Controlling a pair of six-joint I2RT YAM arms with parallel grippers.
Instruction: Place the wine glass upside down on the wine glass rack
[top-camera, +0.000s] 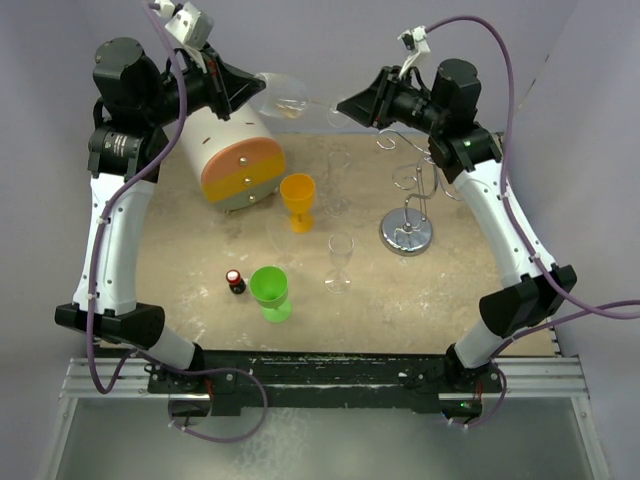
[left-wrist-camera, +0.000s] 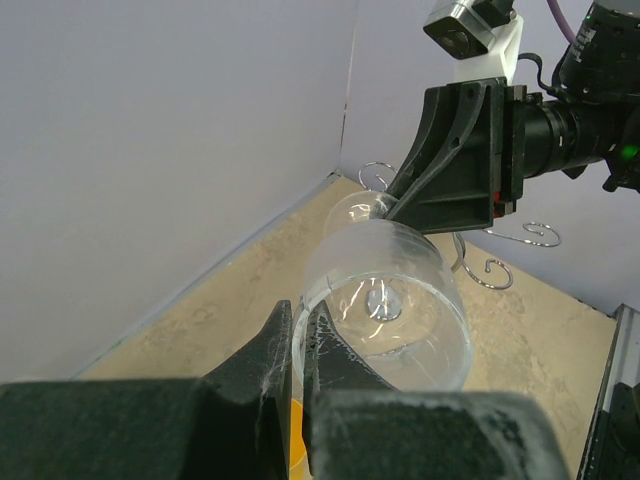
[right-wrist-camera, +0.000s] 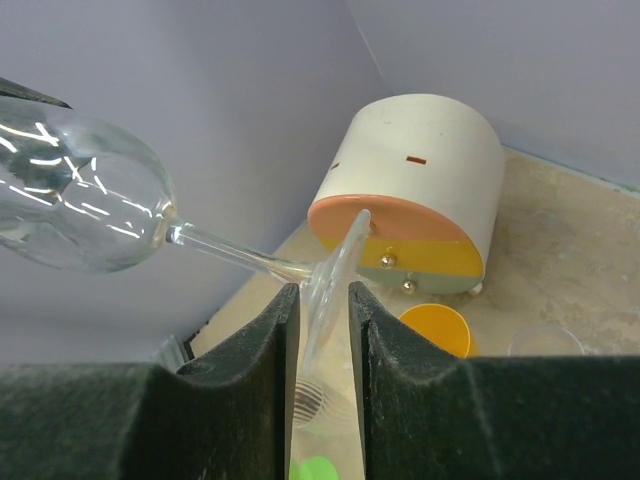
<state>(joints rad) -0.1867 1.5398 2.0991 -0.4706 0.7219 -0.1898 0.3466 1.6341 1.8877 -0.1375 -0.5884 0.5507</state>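
Wine glass (top-camera: 285, 100): clear, long-stemmed, lying on its side in the air, well above the counter (top-camera: 450, 290). It spans the gap between the two claws.
- Bowl end is at the left claw (top-camera: 255, 92), whose jaws pinch the bowl wall at the rim.
- Round foot is at the right claw (top-camera: 345, 106), sitting edge-on and tilted between that claw's pads.
- Stem runs roughly level from one claw to the other.

Wine glass rack (top-camera: 408, 205): silver wire stand, upright on the counter. It has a round shiny base, a central pole and curled loops on top. It stands lower than the right claw, off to that claw's right side and clear of the glass.
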